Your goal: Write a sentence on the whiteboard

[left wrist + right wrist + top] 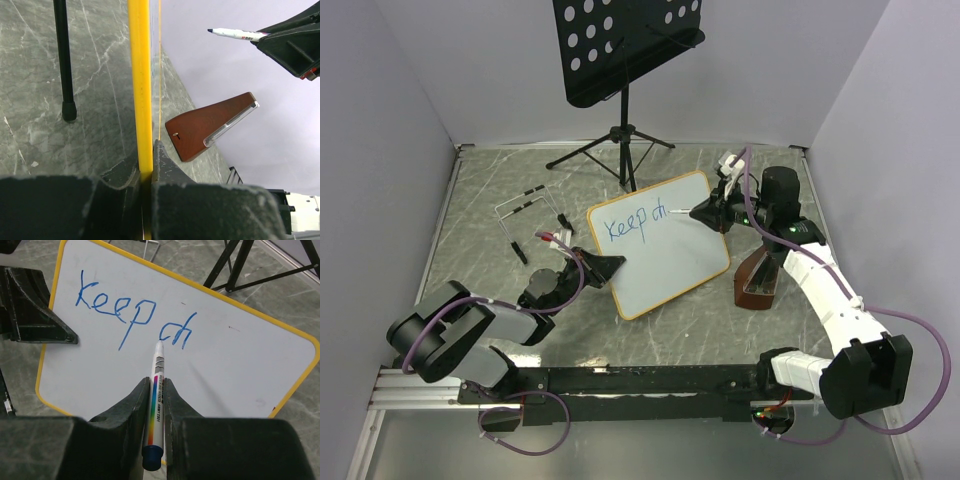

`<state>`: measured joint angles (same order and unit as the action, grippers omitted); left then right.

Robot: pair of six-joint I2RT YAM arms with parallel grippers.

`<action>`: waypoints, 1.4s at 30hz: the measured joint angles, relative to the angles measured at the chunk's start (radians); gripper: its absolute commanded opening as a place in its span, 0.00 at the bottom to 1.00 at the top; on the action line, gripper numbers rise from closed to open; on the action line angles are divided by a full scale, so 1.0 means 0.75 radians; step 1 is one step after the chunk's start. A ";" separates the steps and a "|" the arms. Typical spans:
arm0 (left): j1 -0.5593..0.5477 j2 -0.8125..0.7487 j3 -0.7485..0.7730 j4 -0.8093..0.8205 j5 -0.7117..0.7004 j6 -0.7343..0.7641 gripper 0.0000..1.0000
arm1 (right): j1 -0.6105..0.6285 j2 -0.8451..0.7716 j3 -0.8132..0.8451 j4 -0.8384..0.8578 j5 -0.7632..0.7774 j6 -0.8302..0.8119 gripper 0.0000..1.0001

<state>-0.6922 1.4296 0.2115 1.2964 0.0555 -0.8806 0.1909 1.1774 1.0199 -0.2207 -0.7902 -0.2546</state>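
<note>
While the left claw (146, 162) clamps the whiteboard (225, 365) edge, the right claw (156, 385) grips a marker (156, 407).

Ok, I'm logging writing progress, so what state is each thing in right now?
whiteboard: tilted up, edge clamped.
sentence: unfinished, reads "Keep ch".
marker: uncapped, tip by the "ch".
left pincer: shut on the whiteboard's frame.
right pincer: shut on the marker.
music stand: standing upright.
</note>
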 measured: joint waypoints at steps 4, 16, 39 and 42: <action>0.000 0.000 0.000 0.000 0.000 0.000 0.01 | -0.001 0.000 0.000 0.000 -0.012 0.000 0.00; 0.000 -0.025 -0.001 -0.028 0.000 0.003 0.01 | -0.014 0.009 0.000 -0.001 -0.022 -0.002 0.00; 0.000 -0.076 -0.021 -0.058 -0.001 0.005 0.01 | -0.023 0.091 0.002 0.021 -0.031 -0.032 0.00; 0.000 -0.078 -0.021 -0.060 -0.001 0.005 0.01 | -0.023 0.102 0.002 0.045 -0.030 -0.033 0.00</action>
<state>-0.6922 1.3712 0.1959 1.2518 0.0551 -0.8768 0.1734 1.2541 1.0210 -0.1867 -0.8124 -0.2790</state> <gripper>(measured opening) 0.078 0.200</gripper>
